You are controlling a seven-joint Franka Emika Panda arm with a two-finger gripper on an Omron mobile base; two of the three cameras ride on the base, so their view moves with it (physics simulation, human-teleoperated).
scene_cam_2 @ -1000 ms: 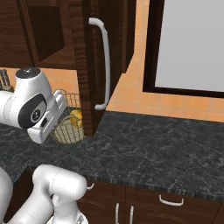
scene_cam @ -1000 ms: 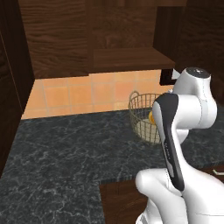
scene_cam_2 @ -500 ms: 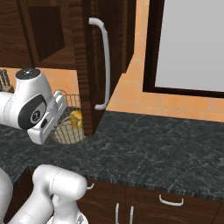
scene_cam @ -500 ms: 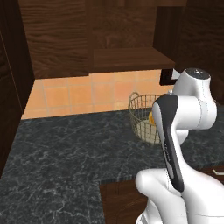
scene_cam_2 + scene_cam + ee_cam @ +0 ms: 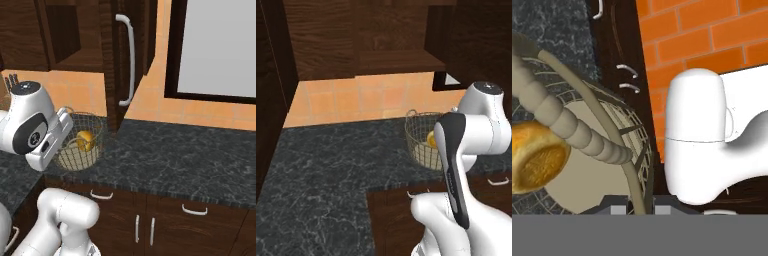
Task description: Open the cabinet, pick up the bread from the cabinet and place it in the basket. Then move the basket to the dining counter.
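The round tan wire-mesh basket (image 5: 421, 135) (image 5: 75, 156) stands on the black-grey marbled countertop (image 5: 331, 165) below the wall cabinet. The golden bread (image 5: 432, 140) (image 5: 85, 140) (image 5: 534, 157) lies inside it on the pale base. My gripper (image 5: 637, 204) is shut on the basket's rim (image 5: 614, 131) at the side nearest the arm, the wire passing between the two dark fingertips. The dark wood cabinet (image 5: 396, 30) is open, and its door (image 5: 114, 60) with the long silver handle (image 5: 131, 60) swings out just right of the basket. The dining counter is out of view.
Orange tiles (image 5: 356, 100) back the counter. Low dark drawers with small silver handles (image 5: 194, 210) sit under the counter edge. A dark-framed pale panel (image 5: 215, 45) fills the wall at the right. The open cabinet door hangs close above the basket's right side.
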